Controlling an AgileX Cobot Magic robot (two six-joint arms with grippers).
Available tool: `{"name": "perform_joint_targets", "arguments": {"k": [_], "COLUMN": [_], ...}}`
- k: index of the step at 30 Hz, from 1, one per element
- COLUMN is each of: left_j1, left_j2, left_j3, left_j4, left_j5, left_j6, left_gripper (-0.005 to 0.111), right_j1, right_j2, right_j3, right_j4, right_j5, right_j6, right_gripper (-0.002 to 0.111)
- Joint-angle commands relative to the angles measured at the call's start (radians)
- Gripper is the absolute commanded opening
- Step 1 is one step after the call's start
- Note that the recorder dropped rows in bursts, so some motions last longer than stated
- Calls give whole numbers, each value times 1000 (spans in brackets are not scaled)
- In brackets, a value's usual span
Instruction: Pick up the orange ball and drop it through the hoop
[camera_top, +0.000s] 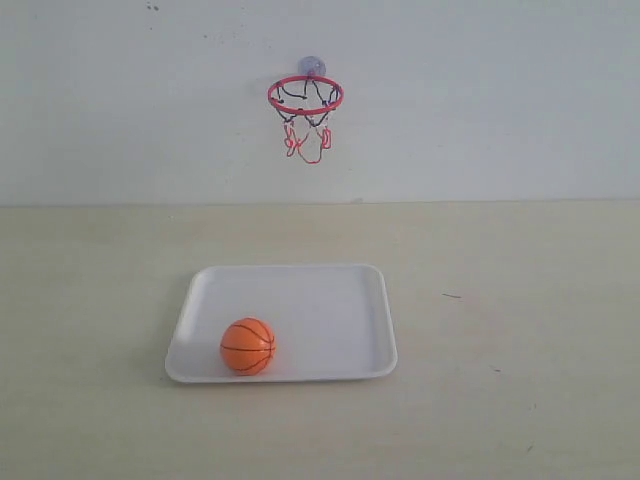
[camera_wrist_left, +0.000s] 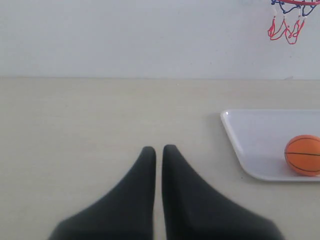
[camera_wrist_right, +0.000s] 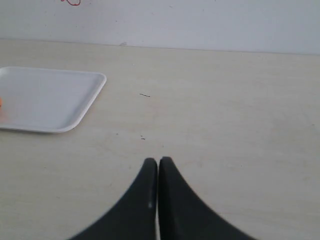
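The orange ball (camera_top: 247, 346) is seen at rest in the lower left corner of a white tray (camera_top: 300, 280), just inside its near rim, in the lower middle of the exterior view. The tray is laid flat on a pale surface (camera_top: 520, 300). The hoop (camera_top: 305, 110) is fixed by a suction cup (camera_top: 311, 66) to the white wall (camera_top: 500, 100) in the upper middle of the frame, well behind the tray. Its red rim is held level and its string net is left dangling.

Neither arm is caught by the exterior view. The left tool (camera_wrist_left: 158, 150) is shown by its own wrist camera with its two dark fingers drawn together and nothing between them. It is held over bare surface, well apart from the tray, with the ball in sight at the frame's edge. The right tool (camera_wrist_right: 158, 161) is likewise pressed together and empty, and only a sliver of orange is seen from it at the frame's left edge.

The task is judged to be at its very start, with the pick-up not yet begun. The left tool appears the better placed. Its fingers would have to be parted, carried over the tray rim and lowered astride the ball. A centred grip would be needed, since a round ball may be nudged into a roll across the smooth tray.
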Motion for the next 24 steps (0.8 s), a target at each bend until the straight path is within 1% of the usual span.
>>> {"name": "perform_joint_targets", "arguments": {"k": [1,7,9,10,11,12,13,14,17,21,23,24], "left_j1": [3,3,3,3,3,3,3,3,3,3,3,3], "left_j2": [-3,-3,-3,-3,-3,-3,-3,-3,-3,-3,-3,-3], "left_j3": [3,3,3,3,3,3,3,3,3,3,3,3], "left_j4": [-9,-9,-9,-9,-9,-9,-9,-9,-9,-9,-9,-9], "left_j5": [-4,-4,-4,-4,-4,-4,-4,-4,-4,-4,-4,-4], "left_j6": [4,4,4,4,4,4,4,4,4,4,4,4], "left_gripper": [4,4,4,4,4,4,4,4,4,4,4,4], "right_j1": [-5,-5,-5,-5,-5,-5,-5,-5,-5,-5,-5,-5], "right_j2": [-6,-6,-6,-6,-6,-6,-6,-6,-6,-6,-6,-6], "right_j3": [0,0,0,0,0,0,0,0,0,0,0,0], "right_j4": [-8,-11,-12,-12,-12,-12,-12,-12,-9,5,5,5], "right_j5": [-3,-43,-143,-248,-305,-415,-458,-547,-683,-933,-1024,-1023], "right_j6": [-2,-10,-13,-13,-13,-10,-10,-10,-8,11,-43,-78], "right_gripper": [0,0,0,0,0,0,0,0,0,0,0,0]}}
